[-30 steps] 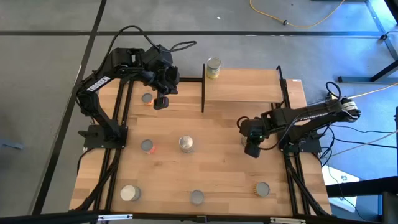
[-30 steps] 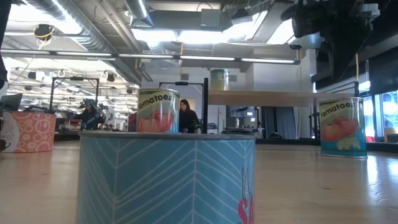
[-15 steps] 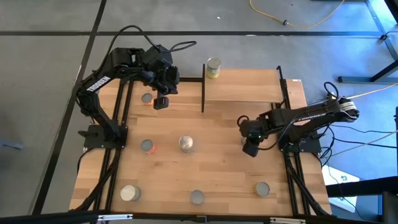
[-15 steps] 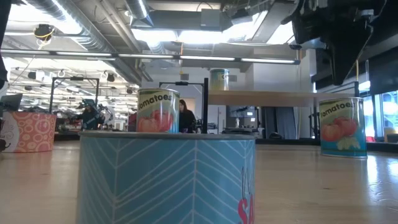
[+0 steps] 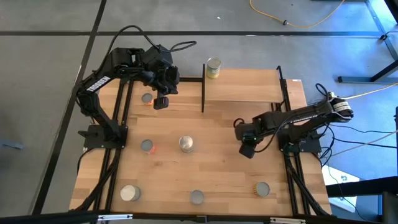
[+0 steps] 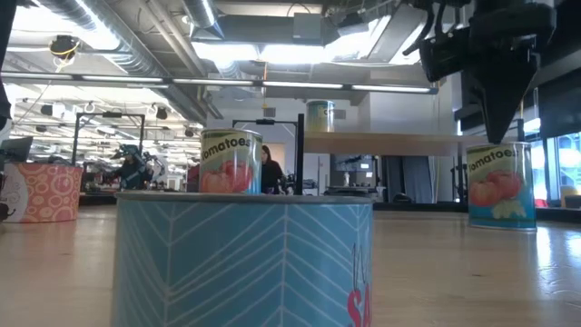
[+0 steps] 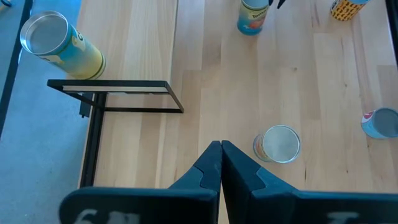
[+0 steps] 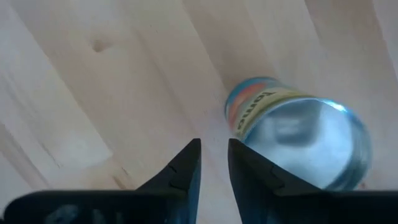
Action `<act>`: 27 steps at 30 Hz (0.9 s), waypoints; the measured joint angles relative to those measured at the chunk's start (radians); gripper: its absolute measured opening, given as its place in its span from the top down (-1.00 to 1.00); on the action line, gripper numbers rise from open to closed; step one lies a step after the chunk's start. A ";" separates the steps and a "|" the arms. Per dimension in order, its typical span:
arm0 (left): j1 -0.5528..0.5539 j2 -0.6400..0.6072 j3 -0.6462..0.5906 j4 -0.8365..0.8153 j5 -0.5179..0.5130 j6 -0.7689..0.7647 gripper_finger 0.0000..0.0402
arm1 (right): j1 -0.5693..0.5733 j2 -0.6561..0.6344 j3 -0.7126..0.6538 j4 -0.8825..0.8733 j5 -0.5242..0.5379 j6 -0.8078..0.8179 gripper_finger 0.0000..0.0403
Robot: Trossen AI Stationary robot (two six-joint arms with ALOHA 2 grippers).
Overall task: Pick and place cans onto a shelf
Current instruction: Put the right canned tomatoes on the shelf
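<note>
Wooden tabletop [image 5: 217, 168] carried seven cans apart; an eighth, a yellow can [image 5: 213, 67], stood at the shelf [image 5: 242, 84] corner. Over the last second the right claw [image 5: 246, 149] had slid leftward, fingers part open, empty, uncovering the tomato can [image 8: 298, 140] beside it, likely lining up a grasp. The left claw [image 5: 160, 102] waited closed, near the shelf.

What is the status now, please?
Right tool part open, empty, beside tomato can. Left tool shut, empty, waiting above table. One can at shelf far corner. Nothing in the way.
</note>
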 joint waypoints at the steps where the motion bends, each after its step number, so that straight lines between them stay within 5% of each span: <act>1: 0.000 0.000 0.000 0.000 0.000 0.000 1.00 | 0.000 0.002 -0.002 -0.002 0.000 0.000 0.58; 27: 0.000 0.000 0.000 0.000 0.000 0.000 1.00 | -0.045 -0.002 0.064 -0.102 0.028 -0.025 0.58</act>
